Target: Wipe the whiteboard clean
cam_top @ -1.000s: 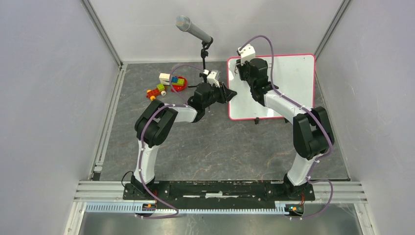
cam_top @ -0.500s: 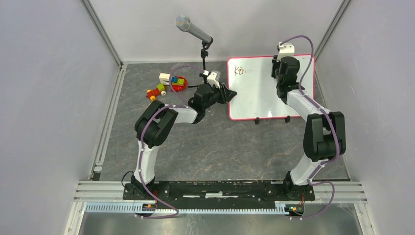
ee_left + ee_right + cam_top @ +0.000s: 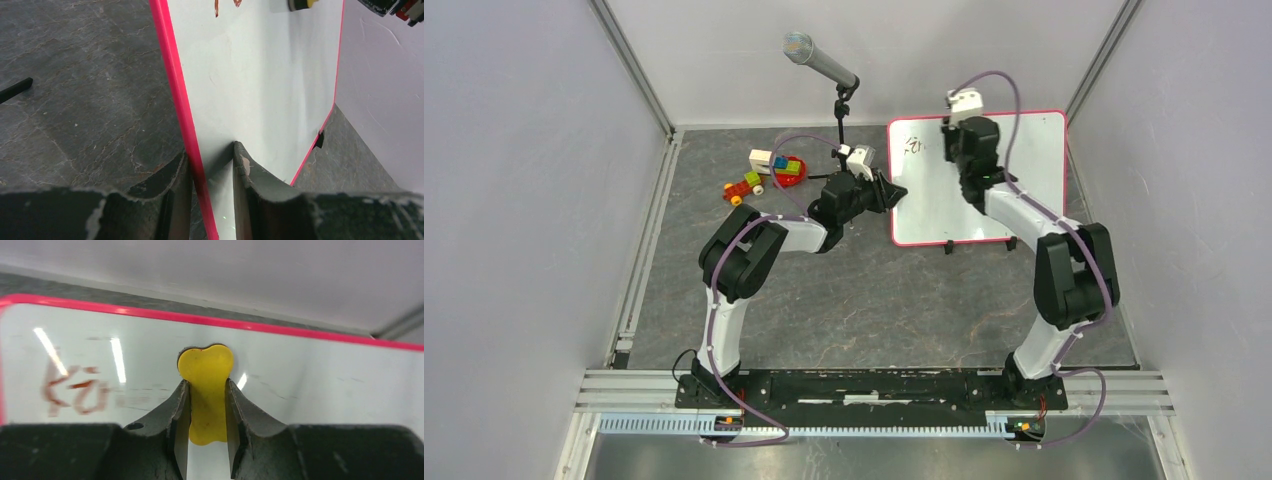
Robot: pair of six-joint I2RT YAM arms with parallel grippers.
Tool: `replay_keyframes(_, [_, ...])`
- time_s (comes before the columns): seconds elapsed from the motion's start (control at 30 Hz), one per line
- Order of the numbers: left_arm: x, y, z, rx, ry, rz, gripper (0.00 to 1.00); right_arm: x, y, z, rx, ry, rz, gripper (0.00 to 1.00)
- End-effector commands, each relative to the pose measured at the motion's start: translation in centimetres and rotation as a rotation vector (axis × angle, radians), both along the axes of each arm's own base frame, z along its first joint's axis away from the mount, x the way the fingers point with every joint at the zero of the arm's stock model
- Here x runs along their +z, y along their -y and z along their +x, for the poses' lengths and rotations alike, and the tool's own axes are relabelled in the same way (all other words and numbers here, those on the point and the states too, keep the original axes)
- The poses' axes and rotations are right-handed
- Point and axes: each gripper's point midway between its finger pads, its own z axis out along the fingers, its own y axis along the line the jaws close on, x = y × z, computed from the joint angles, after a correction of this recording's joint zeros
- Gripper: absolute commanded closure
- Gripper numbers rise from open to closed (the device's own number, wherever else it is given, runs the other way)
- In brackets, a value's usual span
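Note:
The whiteboard [image 3: 1034,185], white with a thin pink-red frame, lies at the back right of the table. Red writing [image 3: 914,148] remains near its top left corner and shows smeared in the right wrist view [image 3: 75,387]. My left gripper [image 3: 894,192] is shut on the board's left edge, one finger on each face [image 3: 210,155]. My right gripper [image 3: 959,150] is shut on a yellow eraser [image 3: 206,365] pressed on the board [image 3: 325,385] near its top edge, just right of the writing. The eraser is hidden under the gripper in the top view.
A microphone [image 3: 819,60] on a black stand rises just left of the board. Toy blocks [image 3: 769,170] lie at the back left. Black feet clips [image 3: 947,247] stick out from the board's near edge. Enclosure walls stand close behind and to the right.
My right gripper swept from the board's left part to just right of its top middle, then back left. The red writing is shorter than half a second ago. The left gripper has not moved.

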Motion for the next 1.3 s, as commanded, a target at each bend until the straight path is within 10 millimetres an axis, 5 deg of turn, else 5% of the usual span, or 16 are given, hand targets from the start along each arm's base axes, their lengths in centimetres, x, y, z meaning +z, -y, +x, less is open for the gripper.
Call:
replay_keyframes(0.0, [0.6,-2.4,1.7,0.100,0.112,0.126,0.98,-1.1,-8.7,-0.2,0.217,-0.038,-0.031,0.79])
replay_keyframes(0.1, [0.6,-2.6,1.7,0.104,0.115,0.130,0.98,-2.2,-11.1,-0.4,0.253,-0.065,-0.066,0.79])
replay_keyframes(0.2, [0.8,-2.6,1.6,0.106,0.118,0.128,0.98,-2.3,-11.0,-0.4,0.226,-0.069,-0.100,0.79])
replay_keyframes(0.37, [0.8,-2.8,1.6,0.112,0.119,0.128,0.98,-1.1,-6.9,-1.0,0.086,-0.028,-0.101,0.78])
replay_keyframes(0.57, [0.8,-2.9,1.6,0.114,0.122,0.128,0.98,-1.9,0.3,-1.2,-0.061,-0.047,0.010,0.78])
replay_keyframes(0.67, [0.9,-2.9,1.6,0.114,0.124,0.127,0.98,-1.9,1.4,-1.4,-0.073,-0.049,0.008,0.78])
replay_keyframes(0.8, [1.0,-2.9,1.6,0.114,0.127,0.127,0.98,-1.8,-1.0,-1.1,0.006,-0.044,0.015,0.79])
replay_keyframes(1.1, [1.1,-2.9,1.5,0.116,0.134,0.126,0.98,-1.0,-10.3,-0.5,0.176,-0.040,-0.066,0.79])
replay_keyframes(1.27, [1.2,-3.0,1.6,0.119,0.138,0.131,0.98,-0.9,-12.6,-0.6,0.236,-0.037,-0.071,0.79])
